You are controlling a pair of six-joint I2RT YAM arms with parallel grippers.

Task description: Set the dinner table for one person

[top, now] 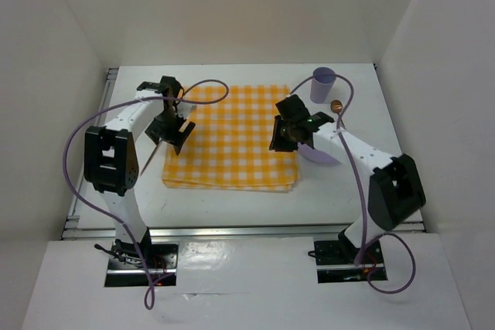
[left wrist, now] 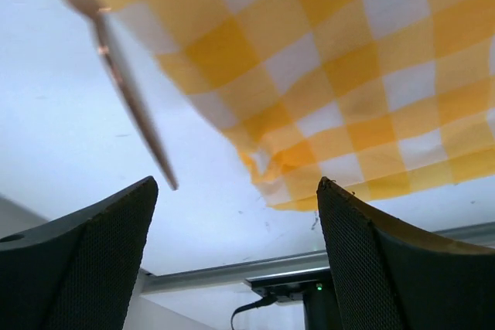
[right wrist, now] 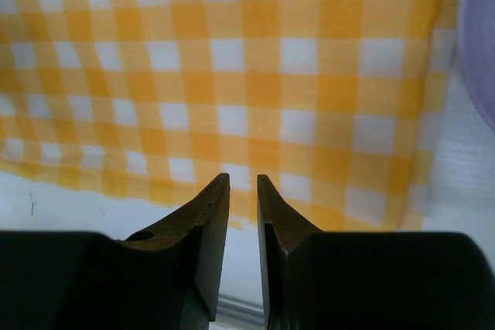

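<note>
Across the middle of the tabletop (top: pixel 232 202) lies the checked cloth (top: pixel 232 144), roughly square to the rails. I read it as the placemat the setting gets built on. Its near edge shows several layers, so it looks folded, and the left wrist view shows its near-left corner a little rumpled. My left gripper (left wrist: pixel 236 187) hangs over the cloth's left edge, released, jaws spread wide with nothing between them. The right gripper (right wrist: pixel 243 179) sits over the cloth's right side with its jaws only a sliver apart, and I see no cloth or anything else pinched in that gap. The open left gripper suits handling the cutlery beside it, which I judge to be the step in hand. A slim copper utensil (left wrist: pixel 128 98) lies on bare tabletop just off the cloth's left edge, a sensible place for cutlery, though I cannot tell whether it is a fork or a knife. Toward the far-right corner stands a purple cup (top: pixel 323 85), with a small copper piece (top: pixel 336 105) just beside it. A pale purple plate (top: pixel 321 156) shows partly under the right arm, at the cloth's right edge and not yet centred on it. I judge the setting less than half done.
</note>
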